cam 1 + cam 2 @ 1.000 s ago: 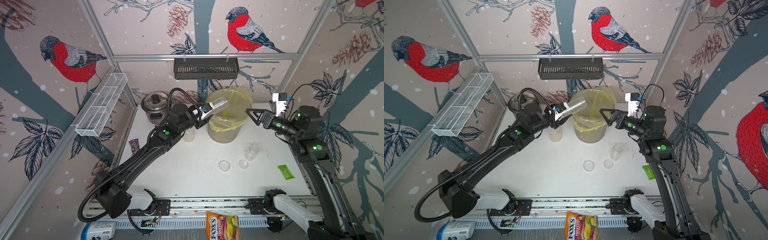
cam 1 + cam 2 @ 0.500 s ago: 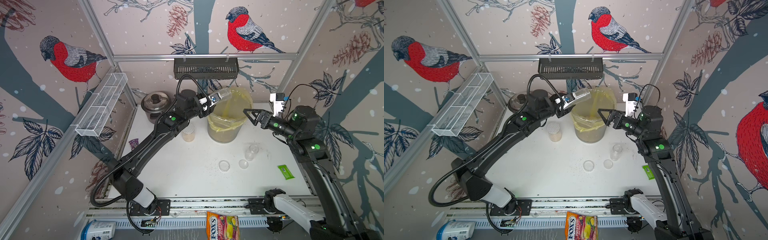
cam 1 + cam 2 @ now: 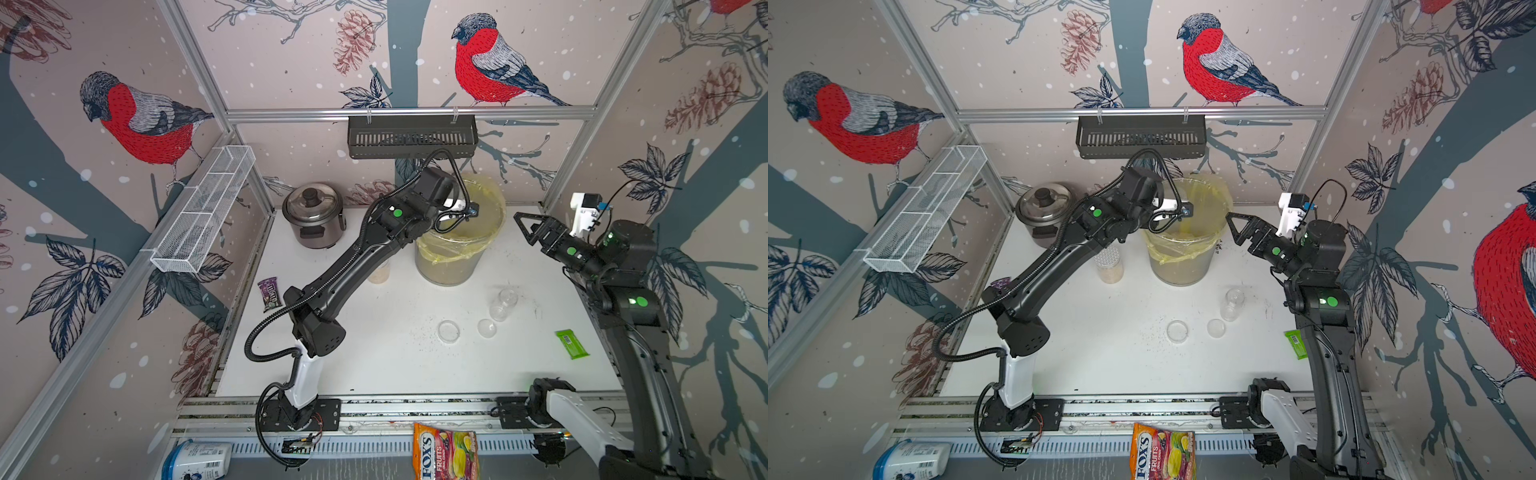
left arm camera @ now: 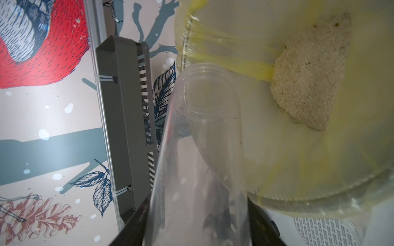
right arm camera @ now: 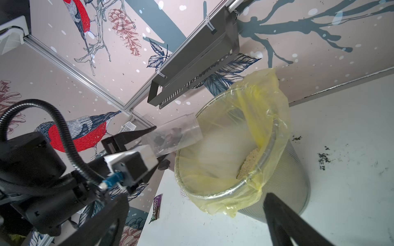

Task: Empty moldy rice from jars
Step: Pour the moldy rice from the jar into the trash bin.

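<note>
While the left gripper [image 5: 160,147] pinches a narrow clear jar [image 5: 177,136] at its bottom end, the jar is tilted with its open mouth over the rim of the mesh bin [image 5: 294,170], which is lined with a yellow bag [image 5: 275,100]. In the left wrist view this jar looks empty. A heap of moldy rice [image 4: 309,74] lies on the bag inside the bin. The right gripper [image 3: 525,228] hovers near the bin on its other side, fingers spread wide and holding nothing. On the white table [image 3: 374,365] a second narrow jar [image 3: 503,305] stands open, with two clear lids [image 3: 449,331] close to it. The wider jar [image 3: 1108,266], closed by a silver dotted lid, stands near the bin below the left arm, with pale rice in its lower part.
</note>
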